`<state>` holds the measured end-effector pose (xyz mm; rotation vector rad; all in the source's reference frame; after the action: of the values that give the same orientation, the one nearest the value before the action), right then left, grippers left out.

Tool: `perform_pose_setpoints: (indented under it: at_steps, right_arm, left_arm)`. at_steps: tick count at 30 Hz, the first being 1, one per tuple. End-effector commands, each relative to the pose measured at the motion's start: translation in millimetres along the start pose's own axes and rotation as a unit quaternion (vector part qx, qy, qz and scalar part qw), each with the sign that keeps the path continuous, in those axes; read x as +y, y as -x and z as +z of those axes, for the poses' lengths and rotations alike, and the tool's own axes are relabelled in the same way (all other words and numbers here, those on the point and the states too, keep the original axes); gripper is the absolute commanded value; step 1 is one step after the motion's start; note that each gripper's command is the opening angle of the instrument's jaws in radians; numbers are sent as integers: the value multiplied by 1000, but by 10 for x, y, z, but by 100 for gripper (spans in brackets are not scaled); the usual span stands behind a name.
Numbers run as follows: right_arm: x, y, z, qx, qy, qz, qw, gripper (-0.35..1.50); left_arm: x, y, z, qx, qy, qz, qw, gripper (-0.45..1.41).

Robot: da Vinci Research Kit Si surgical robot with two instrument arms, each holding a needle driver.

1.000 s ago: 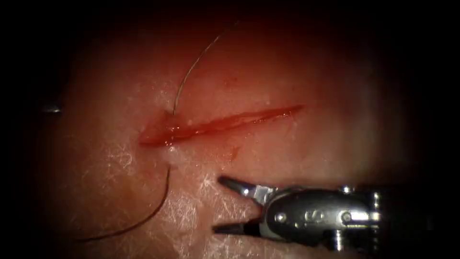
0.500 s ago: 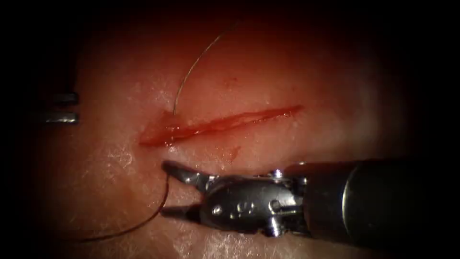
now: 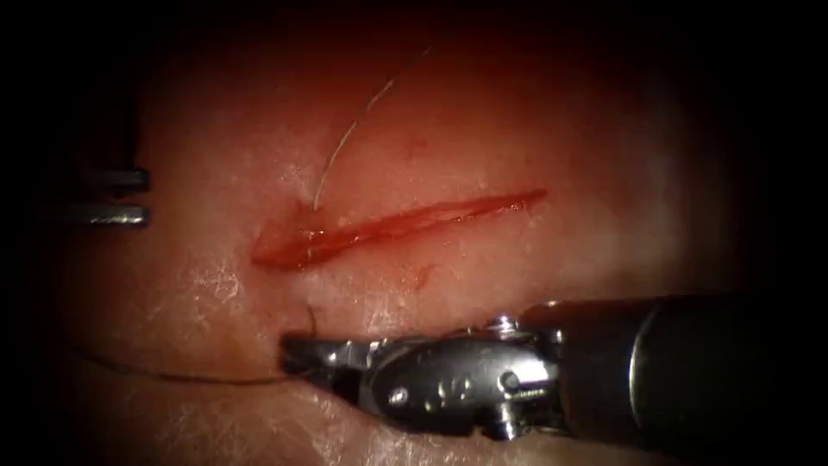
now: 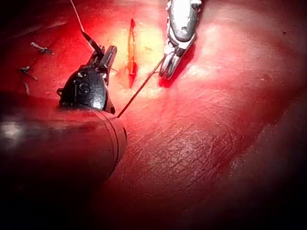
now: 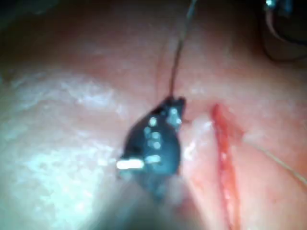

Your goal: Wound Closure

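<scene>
The cut (image 3: 397,224) runs slantwise across the tissue (image 3: 552,138), wet with red fluid. The right tool (image 3: 293,358) lies below the cut's left end with its jaws shut on the dark thread (image 3: 172,375), which runs level to the left. A pale thread tail (image 3: 345,138) rises from the cut's upper edge. The left tool (image 3: 136,197) sits at the far left, apart from the cut. In the left wrist view its jaws (image 4: 103,50) are near the cut (image 4: 131,48); I cannot tell what they hold. There the right tool (image 4: 168,69) grips the thread (image 4: 139,91). The right wrist view has the tool tip (image 5: 175,103) on the thread (image 5: 178,52).
Short cut thread ends (image 4: 41,48) lie on the tissue beyond the left tool. The right tool's thick shaft (image 3: 690,371) covers the lower right. A faint red mark (image 3: 420,276) sits just below the cut.
The right tool moved left below the cut and its open jaws closed on the thread. The thread's hanging curve is now drawn flat toward the left.
</scene>
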<state>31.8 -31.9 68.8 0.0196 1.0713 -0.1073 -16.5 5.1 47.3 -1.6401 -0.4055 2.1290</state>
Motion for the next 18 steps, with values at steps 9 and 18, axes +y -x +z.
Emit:
perform_pose_setpoints:
  at_steps: [9, 18]
  right_arm:
    - [-81, -67, -88, -4, -56, 23, 998, -35]
    - [-74, -103, -93, 37, -34, 49, 998, 116]
  left_arm:
    - [-1, 10, 10, -2, 1, -2, 1000, -45]
    - [0, 14, 13, -3, 7, -2, 1000, -45]
